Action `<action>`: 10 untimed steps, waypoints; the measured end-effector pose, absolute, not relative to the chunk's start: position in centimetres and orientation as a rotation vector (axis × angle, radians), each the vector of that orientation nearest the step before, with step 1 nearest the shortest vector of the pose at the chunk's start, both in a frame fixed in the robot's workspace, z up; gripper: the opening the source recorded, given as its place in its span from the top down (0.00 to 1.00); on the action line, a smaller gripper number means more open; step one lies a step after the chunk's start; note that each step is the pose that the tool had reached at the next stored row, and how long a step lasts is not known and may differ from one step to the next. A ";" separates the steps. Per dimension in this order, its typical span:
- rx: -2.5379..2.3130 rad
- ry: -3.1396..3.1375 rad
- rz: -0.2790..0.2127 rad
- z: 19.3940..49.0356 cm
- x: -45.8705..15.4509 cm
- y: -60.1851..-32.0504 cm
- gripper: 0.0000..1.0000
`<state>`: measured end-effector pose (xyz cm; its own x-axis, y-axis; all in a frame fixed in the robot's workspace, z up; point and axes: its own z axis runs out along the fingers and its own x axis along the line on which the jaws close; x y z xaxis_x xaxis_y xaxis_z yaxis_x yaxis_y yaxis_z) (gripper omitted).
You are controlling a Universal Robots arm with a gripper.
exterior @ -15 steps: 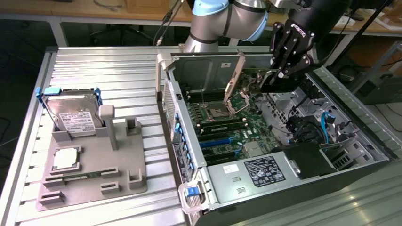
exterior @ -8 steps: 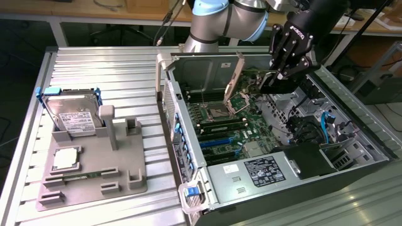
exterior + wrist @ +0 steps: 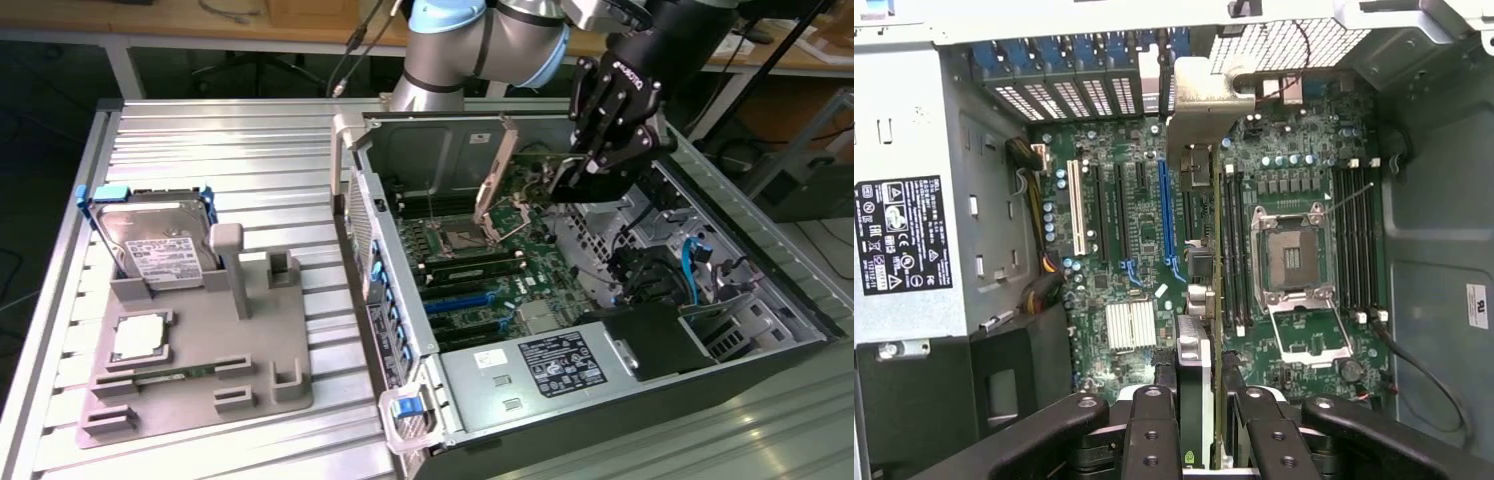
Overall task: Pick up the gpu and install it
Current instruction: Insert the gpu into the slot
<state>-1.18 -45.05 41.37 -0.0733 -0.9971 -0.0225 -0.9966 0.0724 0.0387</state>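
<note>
While the pincer (image 3: pixel 567 182) hangs above the open computer case (image 3: pixel 767 262), its fingers are clamped on the gpu (image 3: pixel 498 180). The card stands on edge just below them, over the motherboard (image 3: pixel 461 285), its bracket at the end farthest from the pincer. Outside the case, well apart from the pincer, a grey tray (image 3: pixel 254 355) holds a hard drive (image 3: pixel 158 250) and a square chip (image 3: pixel 139 337).

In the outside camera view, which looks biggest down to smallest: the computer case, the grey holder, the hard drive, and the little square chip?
1. computer case
2. grey holder
3. hard drive
4. square chip
The hard drive leans in its slot, so it may look shorter than it really is.
</note>
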 end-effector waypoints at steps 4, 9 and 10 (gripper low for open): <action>2.132 -2.293 -0.068 41.1 -1.2 -45.0 0.73; 2.132 -2.293 -0.068 40.8 -1.2 -45.0 0.73; 2.132 -2.293 -0.068 40.7 -1.2 -45.0 0.73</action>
